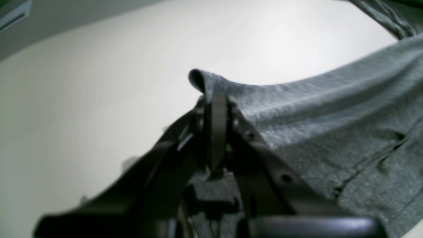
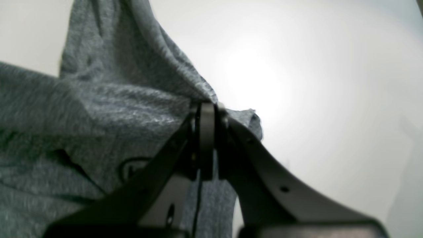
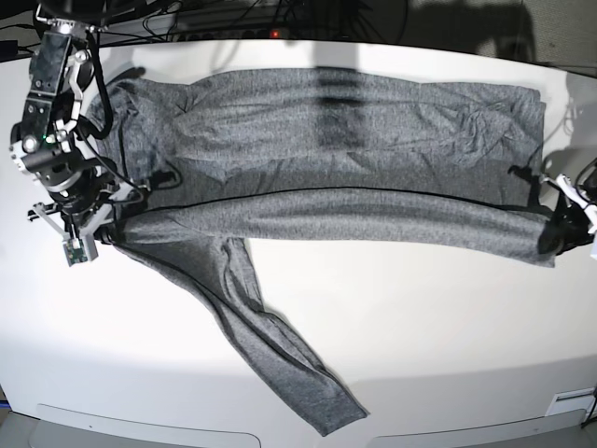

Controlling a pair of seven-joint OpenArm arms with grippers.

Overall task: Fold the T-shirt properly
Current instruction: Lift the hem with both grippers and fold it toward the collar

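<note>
The dark-grey T-shirt (image 3: 336,140) lies spread lengthwise across the white table (image 3: 438,317). A long band of it is folded over along its near edge, and one sleeve (image 3: 280,345) trails toward the table's front. At the left of the base view, my right gripper (image 3: 101,231) is shut on the cloth's end. Its wrist view shows the fabric (image 2: 99,109) pinched at the fingertips (image 2: 207,110). My left gripper (image 3: 560,231) at the right is shut on the other end. In its wrist view a fold of cloth (image 1: 314,125) sticks out above the closed tips (image 1: 216,99).
Black cables (image 3: 233,19) run along the table's back edge. The table's front edge (image 3: 280,437) lies just past the trailing sleeve's cuff. The right arm's body (image 3: 56,103) stands over the shirt's left end.
</note>
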